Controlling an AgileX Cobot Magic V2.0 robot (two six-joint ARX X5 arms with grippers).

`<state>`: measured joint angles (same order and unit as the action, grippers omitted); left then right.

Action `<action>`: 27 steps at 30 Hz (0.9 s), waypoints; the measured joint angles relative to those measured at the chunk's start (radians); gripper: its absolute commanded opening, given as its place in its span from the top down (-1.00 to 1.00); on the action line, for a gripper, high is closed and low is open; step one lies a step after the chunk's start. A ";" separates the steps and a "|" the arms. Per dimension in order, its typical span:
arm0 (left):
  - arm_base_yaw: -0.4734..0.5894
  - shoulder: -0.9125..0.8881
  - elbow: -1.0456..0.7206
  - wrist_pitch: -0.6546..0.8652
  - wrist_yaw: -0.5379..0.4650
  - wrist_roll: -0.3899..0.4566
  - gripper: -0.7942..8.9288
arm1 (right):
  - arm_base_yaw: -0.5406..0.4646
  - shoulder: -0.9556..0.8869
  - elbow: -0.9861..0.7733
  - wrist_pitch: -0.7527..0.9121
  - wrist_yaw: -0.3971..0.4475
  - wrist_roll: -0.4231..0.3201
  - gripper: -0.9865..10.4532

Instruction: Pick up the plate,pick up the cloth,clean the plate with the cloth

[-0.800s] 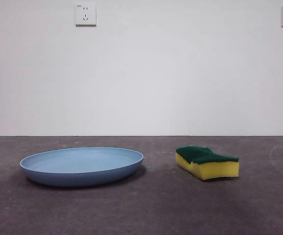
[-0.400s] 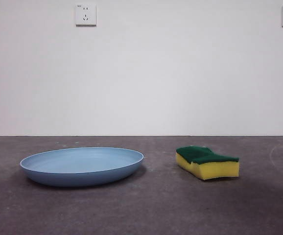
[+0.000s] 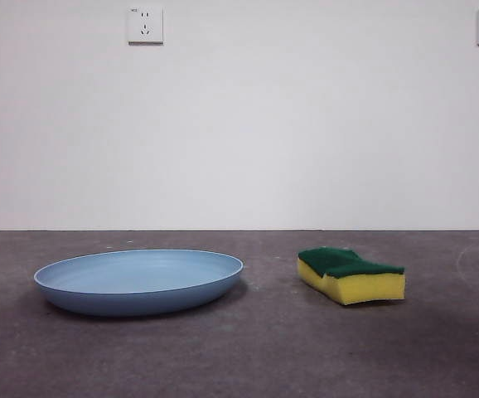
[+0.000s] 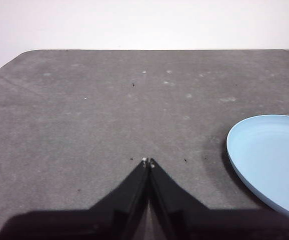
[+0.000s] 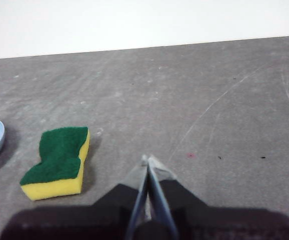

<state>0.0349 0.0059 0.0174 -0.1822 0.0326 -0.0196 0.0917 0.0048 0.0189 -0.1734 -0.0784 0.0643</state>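
the wide, shallow light-blue matte plate (image 3: 138,281) lies flat on the dark grey table (image 3: 264,356), the yellow foam sponge with a green scouring top (image 3: 351,275) well apart at its 3 o'clock. the left gripper (image 4: 148,161) and right gripper (image 5: 148,159) hover pinched together, empty.

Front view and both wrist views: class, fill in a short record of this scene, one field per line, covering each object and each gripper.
plate: wide, shallow, light-blue round plate, flat on the grey table, untouched
cloth: yellow foam sponge with green scouring top, beside the plate, apart from it
left gripper: jaws shut, empty, beside the plate
right gripper: jaws shut, empty, beside the sponge
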 measured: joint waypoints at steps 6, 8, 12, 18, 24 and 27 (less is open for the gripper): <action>0.000 0.000 0.000 0.000 0.000 0.000 0.84 | 0.000 0.000 0.000 0.000 0.003 0.027 0.83; 0.000 0.000 0.000 0.000 0.000 0.000 0.84 | 0.000 0.000 0.000 0.000 0.003 0.030 0.83; 0.000 0.000 0.000 0.000 0.000 0.000 0.84 | 0.000 0.001 0.000 0.000 0.003 0.030 0.83; 0.001 0.000 0.000 0.000 0.000 0.000 0.84 | 0.000 0.001 0.000 0.000 0.003 0.030 0.83; 0.001 0.000 0.000 0.000 0.000 0.000 0.84 | 0.000 0.002 0.000 0.000 0.003 0.030 0.83; 0.001 0.000 0.000 0.000 0.000 0.000 0.84 | 0.000 0.002 0.000 0.000 0.003 0.030 0.83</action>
<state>0.0357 0.0059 0.0174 -0.1818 0.0326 -0.0196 0.0917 0.0063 0.0189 -0.1738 -0.0750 0.0944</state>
